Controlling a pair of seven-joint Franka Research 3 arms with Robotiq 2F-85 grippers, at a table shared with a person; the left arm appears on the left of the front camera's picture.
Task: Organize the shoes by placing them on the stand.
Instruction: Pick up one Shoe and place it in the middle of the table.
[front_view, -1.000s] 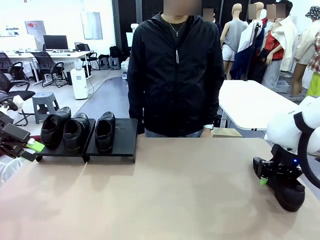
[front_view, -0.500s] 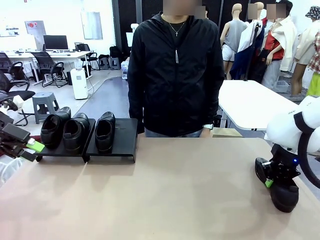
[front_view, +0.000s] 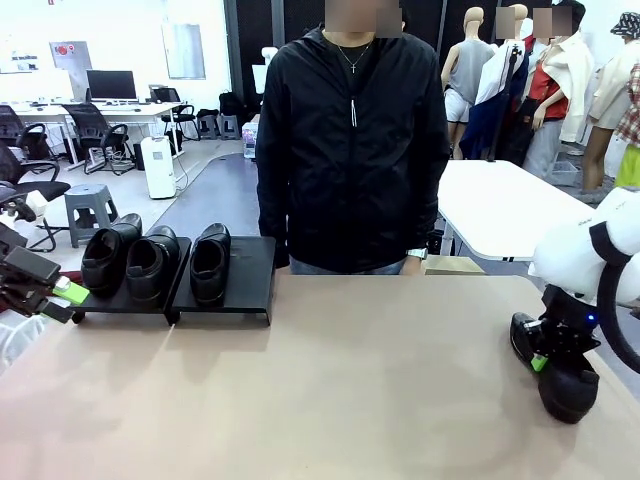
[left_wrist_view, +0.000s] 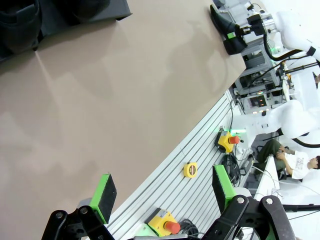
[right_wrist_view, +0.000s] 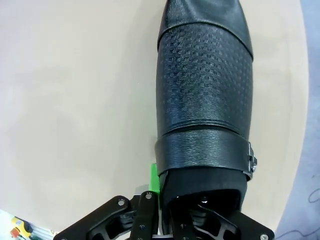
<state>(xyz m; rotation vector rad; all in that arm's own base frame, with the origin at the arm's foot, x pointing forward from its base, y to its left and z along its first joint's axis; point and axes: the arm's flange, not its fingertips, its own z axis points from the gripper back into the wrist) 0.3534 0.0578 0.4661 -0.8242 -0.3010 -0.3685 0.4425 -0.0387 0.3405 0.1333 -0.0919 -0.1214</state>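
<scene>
The right gripper has just clamped down on the fourth shoe at the table's four o'clock edge; a second ago its jaws stood apart around the collar and the shoe lay turned more across the table, whereas now it points away from the robot and the jaws are shut on the collar's side wall. In the right wrist view one green pad presses the outside of the collar while the other finger goes inside the opening — a grip that looks ready for lifting, so the last shoe is likely about to travel.

Its vamp is embossed in a fine grid, banded by a smooth strap with a small metal buckle; the toe is glossy and rounded.

At nine o'clock the left gripper hangs with jaws wide, holding nothing.

Farther off, at ten o'clock, the stand — two low matte-black platforms side by side — carries three shoes; one slot on the right platform is free. A person in a black jacket stands at twelve o'clock.
</scene>
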